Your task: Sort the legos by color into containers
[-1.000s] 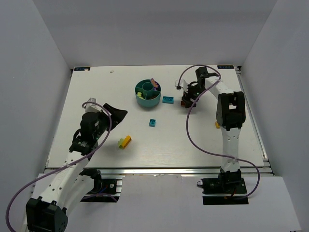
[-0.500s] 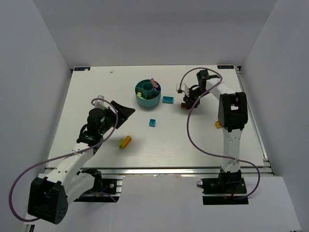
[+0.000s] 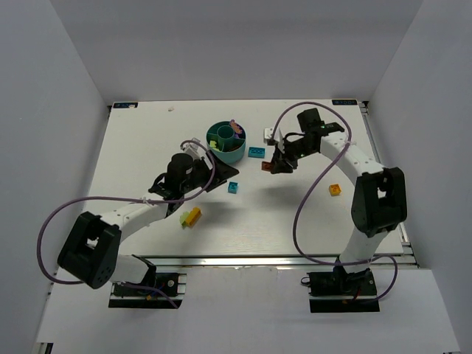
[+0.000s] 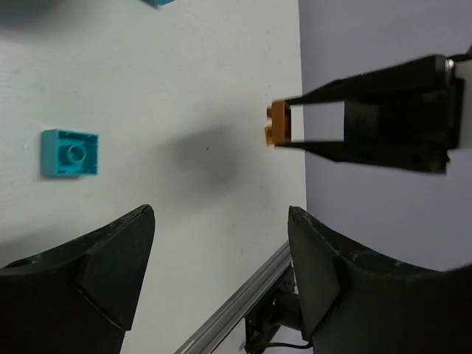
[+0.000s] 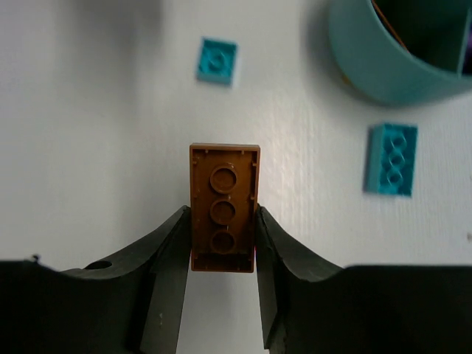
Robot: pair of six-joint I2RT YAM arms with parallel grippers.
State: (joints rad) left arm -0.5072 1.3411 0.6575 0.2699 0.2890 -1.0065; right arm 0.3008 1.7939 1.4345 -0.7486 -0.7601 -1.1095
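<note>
Fingers [image 5: 166, 265] of my right gripper [image 5: 223, 225] are squeezed shut on the long sides of a brown brick [image 5: 224, 208]. I hold it by the near end, because the thin way across fits between my fingers. The brick is up in the air over the table [image 3: 147, 147], I think so that it can go over the wall of the teal bowl [image 5: 383, 77]. Its long way points straight out from my hand, away from me. Its hollow bottom faces my wrist camera, so its bumps must face the other way. It hangs near the bowl, just beside the long teal brick [image 5: 392, 169]. I can see a bit of brown inside one part of the bowl, so that is likely where this one belongs. My left gripper [image 4: 219, 214] is wide open and holds nothing. It is well up in the air, near the small teal brick, maybe to take the brown brick from my right gripper. A yellow brick [image 3: 193, 214] lies nearer to my bases.
</note>
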